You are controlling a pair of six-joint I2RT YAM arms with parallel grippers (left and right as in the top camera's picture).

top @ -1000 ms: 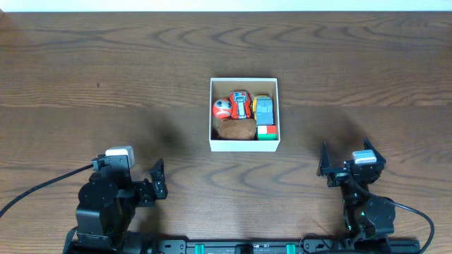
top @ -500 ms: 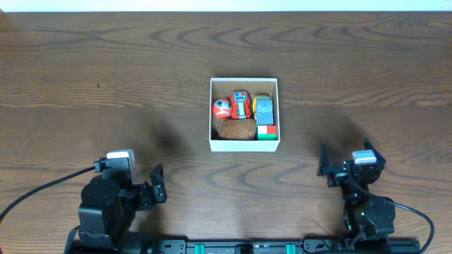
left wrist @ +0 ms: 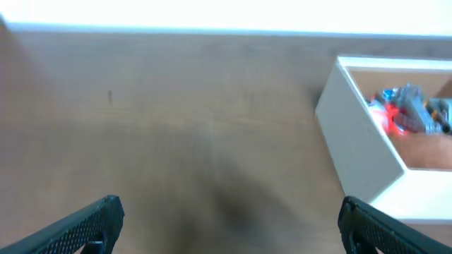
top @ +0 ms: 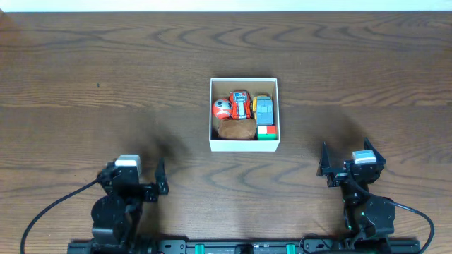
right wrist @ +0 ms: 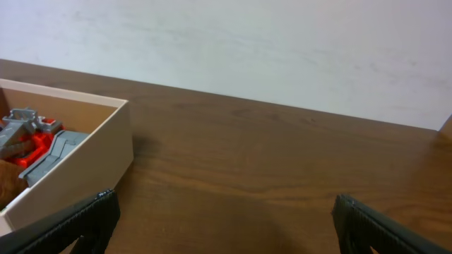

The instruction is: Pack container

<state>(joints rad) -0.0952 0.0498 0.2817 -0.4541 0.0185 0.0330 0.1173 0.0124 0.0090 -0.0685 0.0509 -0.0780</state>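
The container [top: 244, 145] – a shallow square box with white walls and a tan inside – sat on the dark wooden table [top: 85, 85], packed with small toys. An orange-and-white ball [top: 222, 108], a red toy car [top: 241, 104] and a grey-blue toy car [top: 263, 109] lined the container's far half. A brown plush lump [top: 236, 130] and a red, green and white block [top: 266, 132] lay against its near wall. The left gripper [left wrist: 227, 216] hung well apart from the container, off its near-left corner, with its two dark fingers spread wide and nothing between them. The right gripper [right wrist: 224, 209] hung well off the container's near-right corner, likewise splayed and empty. In the left wrist camera's blurred view, the red-and-grey shape showing over the container's rim was probably one of the cars – the blur left it uncertain.
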